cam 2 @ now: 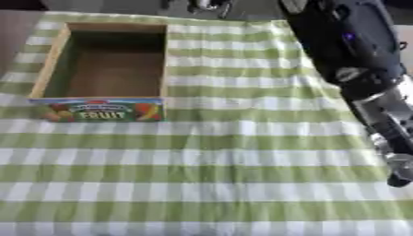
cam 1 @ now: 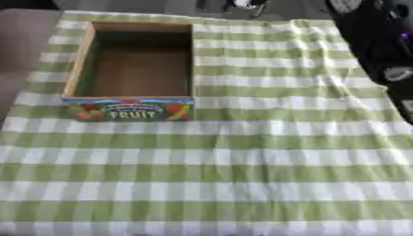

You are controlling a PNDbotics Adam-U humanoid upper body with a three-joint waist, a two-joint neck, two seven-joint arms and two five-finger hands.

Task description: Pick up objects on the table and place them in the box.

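- A green and white checked cloth (cam 1: 242, 175) covers most of the table. It has soft wrinkles to the right of the box.
- Past the far end of the box the cloth stops. There I see a dark floor and some blurry dark shapes that I cannot make out.
- The box (cam 1: 77, 60) sits at the far left of the cloth. It is made of wood and is open on top. Its near wall has a bright picture with the word FRUIT.
- The box looks empty. I see only its brown bottom.
- I cannot see any objects to pick up. The cloth in front of the box and to its right shows only stripes. So the things for the task may be out of sight.
- The right arm (cam 2: 355, 60) comes in well to the right of the box. It is black with silver parts and slants toward the far edge.
- The right hand (cam 2: 397, 173) is only a small blur at the picture's top edge, right of the box and farther from me. I cannot tell if its fingers are wide or closed.
- The left hand is not in sight at all.
- What could go wrong: the arm is well above the wrinkled cloth. If it drags, it could pull the cloth and slide the box.
- If the hand reaches without a thing in view, it may grab only cloth.
- A swing toward the box could bump its right wall and tip it.
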